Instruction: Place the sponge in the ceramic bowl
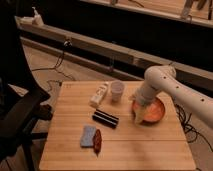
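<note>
In the camera view, my jaws hung over the near rim of the bowl [158, 109] by the worktop's [150, 145] right edge. Whether they were clenched or released, I could not tell. The sponge [88, 136] lay near the front edge, left of centre, against a reddish packet [97, 141].

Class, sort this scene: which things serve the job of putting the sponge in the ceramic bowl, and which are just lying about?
Job: grey-blue sponge near the front edge, and the orange ceramic bowl.

Lying about: white plastic bottle on its side, white cup, black oblong packet, reddish-brown packet.
</note>
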